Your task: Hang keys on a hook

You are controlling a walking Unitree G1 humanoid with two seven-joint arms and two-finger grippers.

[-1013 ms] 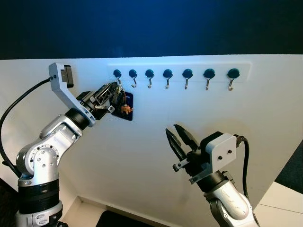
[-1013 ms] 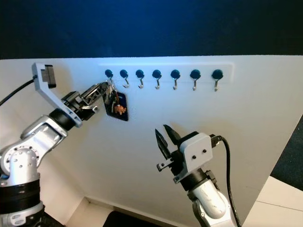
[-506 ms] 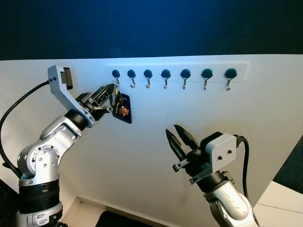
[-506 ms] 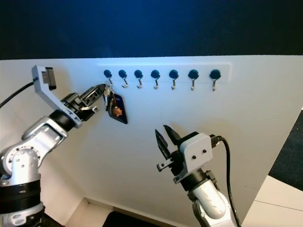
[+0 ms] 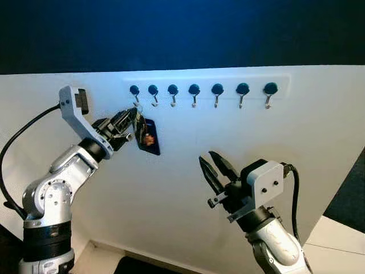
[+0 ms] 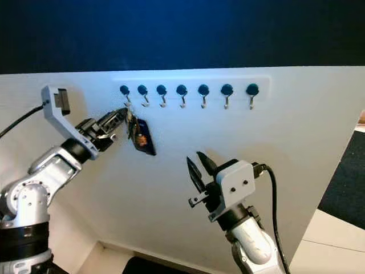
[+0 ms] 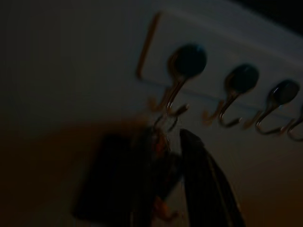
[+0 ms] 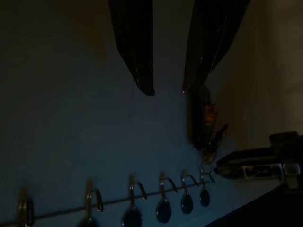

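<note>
A bunch of keys [image 5: 147, 136] with a dark blue tag and a small orange charm hangs just under the leftmost hook [image 5: 135, 95] of a white rail of several blue-capped hooks. My left gripper [image 5: 132, 117] is shut on the top of the bunch, right below that hook. In the left wrist view the key ring [image 7: 165, 122] sits at the tip of the hook [image 7: 176, 87]; I cannot tell whether it is looped over it. My right gripper [image 5: 214, 163] stands open, low and to the right, with nothing between its fingers.
The hook rail [image 5: 279, 80] runs across a white wall panel under a dark blue band. The other hooks [image 5: 217, 94] are bare. Light floor [image 5: 342, 234] shows at the lower right, beside a dark mat.
The wall panel with its hooks has slid left in the picture, so the camera moved. My left gripper with the keys sits slightly lower under the leftmost hook. The right arm has not moved.
</note>
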